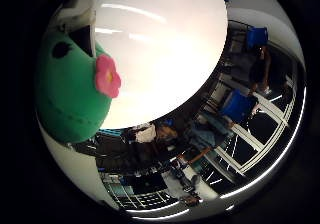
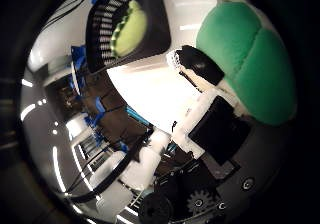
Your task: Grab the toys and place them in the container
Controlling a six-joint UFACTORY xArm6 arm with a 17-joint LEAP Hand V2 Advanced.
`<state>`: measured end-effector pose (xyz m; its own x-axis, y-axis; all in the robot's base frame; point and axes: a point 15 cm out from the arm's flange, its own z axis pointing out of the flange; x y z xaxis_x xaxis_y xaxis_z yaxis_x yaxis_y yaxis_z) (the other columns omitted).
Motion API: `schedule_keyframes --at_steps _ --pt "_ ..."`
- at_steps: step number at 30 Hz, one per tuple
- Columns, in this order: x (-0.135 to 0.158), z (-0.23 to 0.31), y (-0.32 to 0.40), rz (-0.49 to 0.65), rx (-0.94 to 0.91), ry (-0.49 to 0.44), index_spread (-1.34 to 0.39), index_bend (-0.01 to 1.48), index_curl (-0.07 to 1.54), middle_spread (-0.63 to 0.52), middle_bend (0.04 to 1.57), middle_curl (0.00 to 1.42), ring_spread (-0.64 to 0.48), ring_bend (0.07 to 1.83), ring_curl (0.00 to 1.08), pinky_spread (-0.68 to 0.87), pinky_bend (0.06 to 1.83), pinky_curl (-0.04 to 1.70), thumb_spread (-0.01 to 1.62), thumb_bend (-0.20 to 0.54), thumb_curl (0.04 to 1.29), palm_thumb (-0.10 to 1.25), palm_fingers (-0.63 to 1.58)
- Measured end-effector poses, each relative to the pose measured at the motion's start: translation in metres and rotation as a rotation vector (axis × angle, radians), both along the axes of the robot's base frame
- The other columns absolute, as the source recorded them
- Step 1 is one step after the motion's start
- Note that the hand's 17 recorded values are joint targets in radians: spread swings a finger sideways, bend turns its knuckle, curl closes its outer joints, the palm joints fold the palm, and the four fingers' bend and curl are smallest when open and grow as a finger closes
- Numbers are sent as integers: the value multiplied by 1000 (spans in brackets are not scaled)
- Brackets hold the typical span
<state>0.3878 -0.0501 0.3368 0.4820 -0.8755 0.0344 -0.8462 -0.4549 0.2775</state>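
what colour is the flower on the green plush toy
Pink with a yellow centre, flower on the green plush toy; the little finger side palm view shows it best.

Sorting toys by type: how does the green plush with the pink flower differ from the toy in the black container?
The green plush toy is darker green, close to the hand, outside the black container; the yellow-green toy is paler, with a scalloped edge, and lies inside it. Both are greenish toys.

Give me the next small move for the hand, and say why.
Probably carry the green toy toward the black container and hold it over the opening. The hand has fingers against the toy, which sits close to the palm, while the container across the white table holds only a yellow-green toy.
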Motion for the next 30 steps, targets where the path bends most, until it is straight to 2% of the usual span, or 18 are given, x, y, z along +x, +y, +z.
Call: schedule_keyframes --at_steps 7,13,26,30 --pt "-7 76 54 52 62 -32 -312 1042 1039 -254 1223 1108 -287 1351 944 -179 1274 1194 1281 -8 530 1025 923" --pt "1 95 101 93 68 -65 -313 1029 1043 -254 1211 1113 -288 1341 944 -181 1261 1203 1282 -8 539 1023 934" --pt "17 69 208 146 102 -68 -317 1008 1051 -256 1191 1124 -291 1324 949 -184 1245 1209 1282 -11 539 1006 947" --pt "28 54 226 142 102 -78 -321 979 1052 -261 1171 1124 -290 1315 943 -195 1238 1195 1310 -18 520 941 933"
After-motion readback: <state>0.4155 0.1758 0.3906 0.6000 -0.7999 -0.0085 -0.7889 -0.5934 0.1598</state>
